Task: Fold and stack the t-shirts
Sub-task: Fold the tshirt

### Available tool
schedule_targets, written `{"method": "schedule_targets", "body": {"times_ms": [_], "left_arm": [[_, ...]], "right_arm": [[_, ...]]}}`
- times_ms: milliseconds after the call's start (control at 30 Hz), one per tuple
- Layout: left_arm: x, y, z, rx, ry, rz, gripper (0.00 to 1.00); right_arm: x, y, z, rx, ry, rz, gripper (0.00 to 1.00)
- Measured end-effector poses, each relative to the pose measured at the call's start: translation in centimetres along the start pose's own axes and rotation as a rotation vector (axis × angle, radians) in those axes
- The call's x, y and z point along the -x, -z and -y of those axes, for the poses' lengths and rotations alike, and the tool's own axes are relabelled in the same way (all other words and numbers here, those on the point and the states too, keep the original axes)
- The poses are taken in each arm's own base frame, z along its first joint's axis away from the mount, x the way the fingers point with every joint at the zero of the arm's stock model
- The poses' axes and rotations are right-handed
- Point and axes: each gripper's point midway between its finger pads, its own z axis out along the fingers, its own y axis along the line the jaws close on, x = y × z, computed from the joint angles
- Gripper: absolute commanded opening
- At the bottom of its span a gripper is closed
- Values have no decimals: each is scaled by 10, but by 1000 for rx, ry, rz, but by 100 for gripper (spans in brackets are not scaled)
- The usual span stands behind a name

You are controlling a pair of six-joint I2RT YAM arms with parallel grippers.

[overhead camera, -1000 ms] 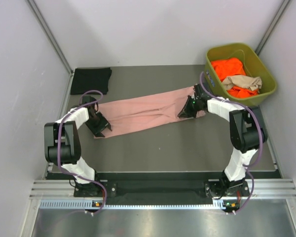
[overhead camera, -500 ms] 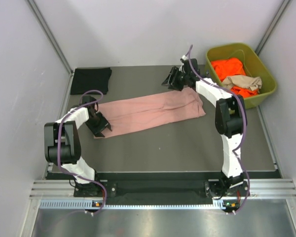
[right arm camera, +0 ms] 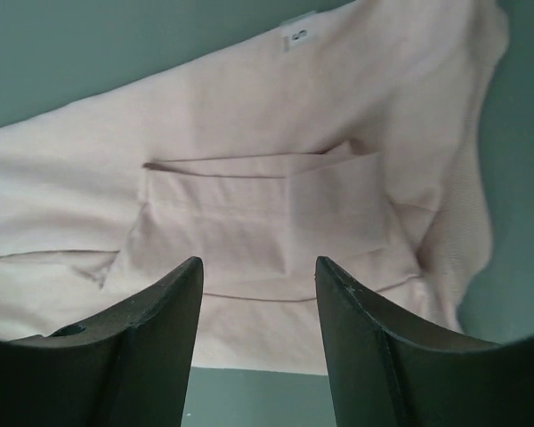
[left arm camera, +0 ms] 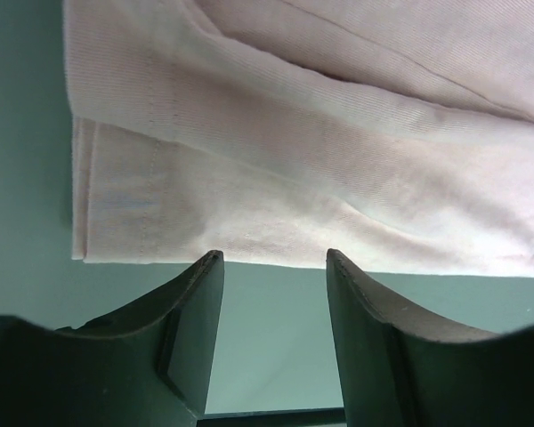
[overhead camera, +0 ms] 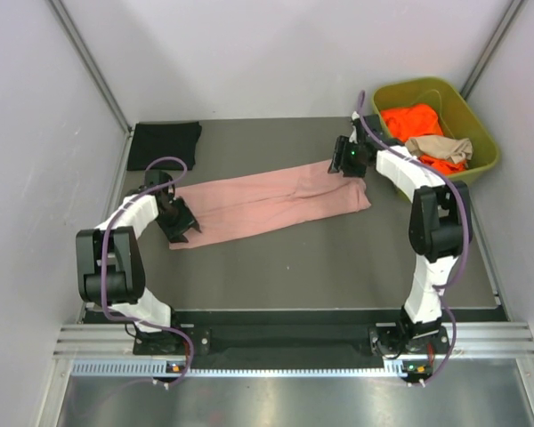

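Note:
A dusty pink t-shirt (overhead camera: 267,200) lies on the table as a long folded strip running left to right. My left gripper (overhead camera: 180,222) is at its left end; in the left wrist view the gripper (left arm camera: 274,258) is open, its tips at the pink t-shirt's (left arm camera: 294,133) hem edge with bare table between them. My right gripper (overhead camera: 343,160) hovers at the strip's right end, and in the right wrist view this gripper (right arm camera: 258,263) is open above the pink t-shirt (right arm camera: 276,178), holding nothing. A folded black t-shirt (overhead camera: 165,144) lies at the back left.
An olive-green bin (overhead camera: 408,85) stands at the back right corner, holding orange t-shirts (overhead camera: 409,120) and a tan t-shirt (overhead camera: 440,147). Grey walls close in the table at the left, back and right.
My right gripper has opened, let go of the pink shirt's right end and lifted off toward the back edge. The left gripper has shifted only slightly.

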Motion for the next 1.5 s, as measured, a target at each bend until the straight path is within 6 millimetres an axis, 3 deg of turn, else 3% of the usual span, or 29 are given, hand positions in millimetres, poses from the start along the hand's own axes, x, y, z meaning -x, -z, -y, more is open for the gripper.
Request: {"method": "schedule_targets", "body": {"times_ms": [200, 300, 500, 567, 633, 700, 867, 1067, 1200, 1333, 1500], "left_arm": [[-2, 8, 18, -88, -86, 14, 64], [-1, 20, 51, -198, -177, 65, 65], [-10, 26, 142, -398, -376, 93, 64], [-13, 20, 163, -417, -412, 84, 63], [-15, 12, 171, -406, -429, 72, 63], [-15, 3, 166, -365, -430, 68, 64], [-18, -13, 139, -231, -412, 38, 64], [-23, -22, 117, -135, -386, 1, 62], [-21, -21, 105, -101, -369, -13, 61], [-16, -21, 94, -72, -347, -17, 60], [-11, -25, 64, -20, -281, -37, 59]], "right_arm": [[16, -9, 18, -105, 70, 11, 54], [19, -13, 27, -149, 105, 10, 54], [26, -15, 40, -181, 132, 14, 53], [24, -14, 45, -193, 124, 5, 53], [24, -13, 51, -209, 110, 3, 54], [18, -8, 58, -238, 91, -4, 54], [-21, 21, 73, -308, 41, -71, 56], [-53, 59, 86, -344, 64, -74, 47], [-69, 59, 94, -349, 98, -85, 33], [-84, 54, 103, -357, 134, -118, 33], [-75, 47, 108, -369, 180, -88, 35]]}}
